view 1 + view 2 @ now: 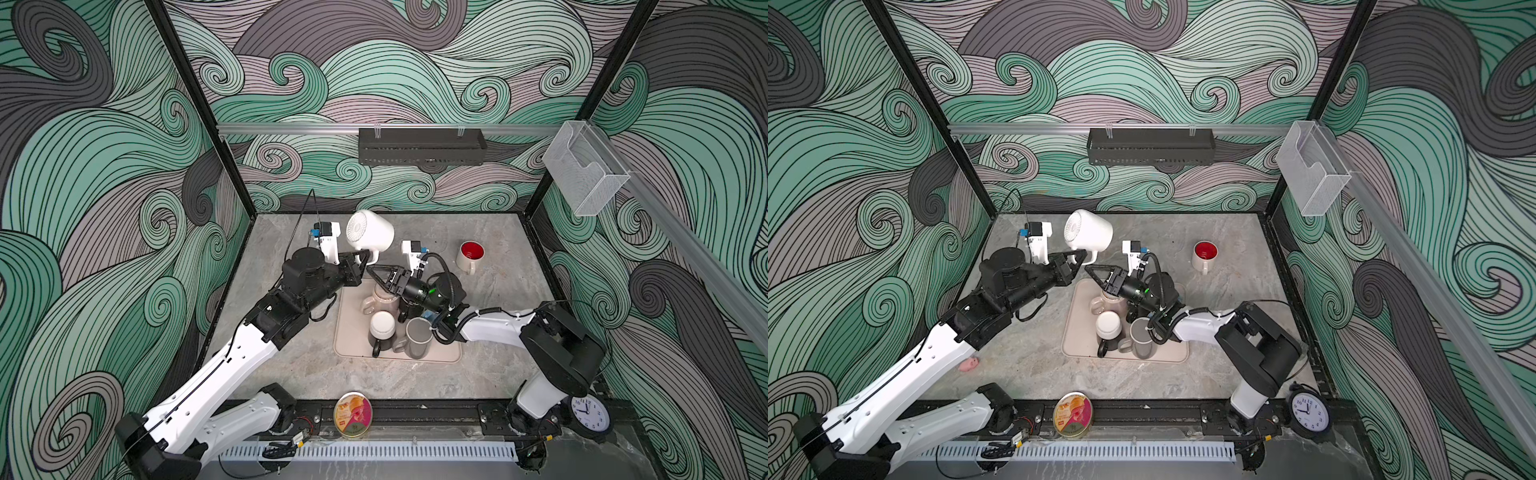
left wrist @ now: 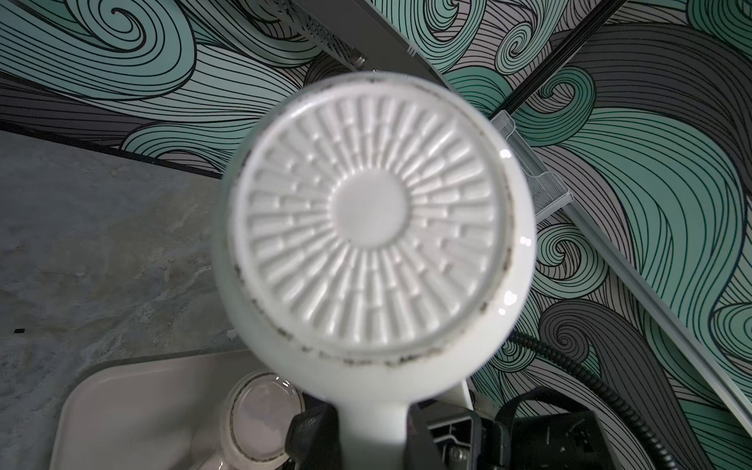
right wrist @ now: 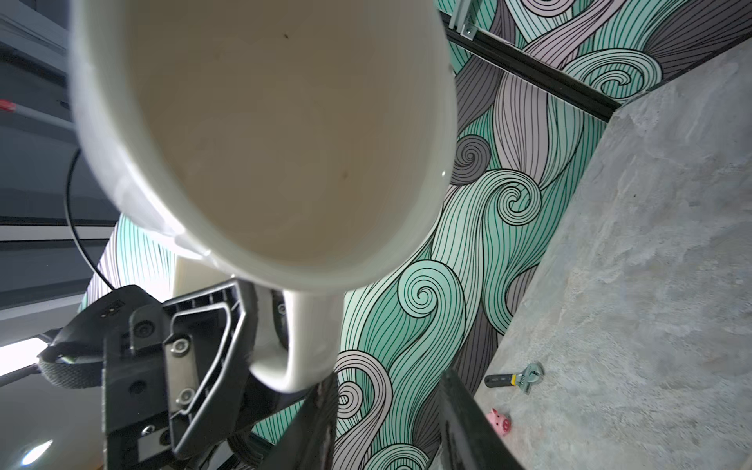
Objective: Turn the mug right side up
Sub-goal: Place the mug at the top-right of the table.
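Note:
A white mug hangs in the air above the back of the table, tipped on its side. Its ribbed base faces the left wrist camera and its mouth faces the right wrist camera. My left gripper is shut on the mug's handle, which points down. My right gripper is open just under the handle. One of its fingers is close beside the handle, and nothing is between the jaws.
A beige tray under both grippers holds several mugs. A cream mug with a red inside stands upright at the back right. A pink pig and a small tool lie on the left. A tin and a clock sit on the front rail.

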### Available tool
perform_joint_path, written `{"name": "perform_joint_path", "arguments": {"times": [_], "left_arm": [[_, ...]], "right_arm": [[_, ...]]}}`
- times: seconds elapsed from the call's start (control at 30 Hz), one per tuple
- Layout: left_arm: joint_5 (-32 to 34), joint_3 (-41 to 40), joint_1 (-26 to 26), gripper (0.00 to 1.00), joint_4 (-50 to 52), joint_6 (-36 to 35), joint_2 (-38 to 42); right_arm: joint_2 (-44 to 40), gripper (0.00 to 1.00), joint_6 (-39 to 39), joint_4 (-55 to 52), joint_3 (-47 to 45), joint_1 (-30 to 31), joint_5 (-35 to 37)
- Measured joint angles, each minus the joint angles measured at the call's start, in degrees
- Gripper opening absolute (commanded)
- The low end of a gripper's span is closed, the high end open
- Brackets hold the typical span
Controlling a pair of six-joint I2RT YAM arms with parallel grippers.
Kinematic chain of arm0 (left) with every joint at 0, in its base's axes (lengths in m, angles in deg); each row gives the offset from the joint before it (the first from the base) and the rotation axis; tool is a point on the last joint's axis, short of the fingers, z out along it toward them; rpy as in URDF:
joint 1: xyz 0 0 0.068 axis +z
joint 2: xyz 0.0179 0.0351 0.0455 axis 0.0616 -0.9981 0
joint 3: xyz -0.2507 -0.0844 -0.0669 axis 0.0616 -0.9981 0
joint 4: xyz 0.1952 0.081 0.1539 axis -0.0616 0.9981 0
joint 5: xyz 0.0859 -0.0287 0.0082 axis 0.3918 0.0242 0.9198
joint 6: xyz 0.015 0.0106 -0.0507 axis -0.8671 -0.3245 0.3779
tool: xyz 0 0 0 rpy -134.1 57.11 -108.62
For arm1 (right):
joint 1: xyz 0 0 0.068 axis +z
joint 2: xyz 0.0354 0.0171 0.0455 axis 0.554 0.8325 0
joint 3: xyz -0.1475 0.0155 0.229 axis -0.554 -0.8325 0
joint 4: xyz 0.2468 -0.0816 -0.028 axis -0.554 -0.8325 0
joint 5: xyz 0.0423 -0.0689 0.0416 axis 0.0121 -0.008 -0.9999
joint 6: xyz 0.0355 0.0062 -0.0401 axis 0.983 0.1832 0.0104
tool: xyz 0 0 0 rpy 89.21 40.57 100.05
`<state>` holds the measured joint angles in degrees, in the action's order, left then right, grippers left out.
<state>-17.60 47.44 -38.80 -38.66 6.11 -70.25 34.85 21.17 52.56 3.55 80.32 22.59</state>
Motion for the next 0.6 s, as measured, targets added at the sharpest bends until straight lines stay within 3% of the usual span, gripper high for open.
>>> {"name": "perform_joint_path", "arguments": {"times": [0.6], "left_arm": [[-0.98, -2.1, 0.13, 0.0, -3.34, 2.99, 0.68]], "right_arm": [[-2.95, 0.41, 0.02, 1.4, -1.27, -0.42, -1.46]]}}
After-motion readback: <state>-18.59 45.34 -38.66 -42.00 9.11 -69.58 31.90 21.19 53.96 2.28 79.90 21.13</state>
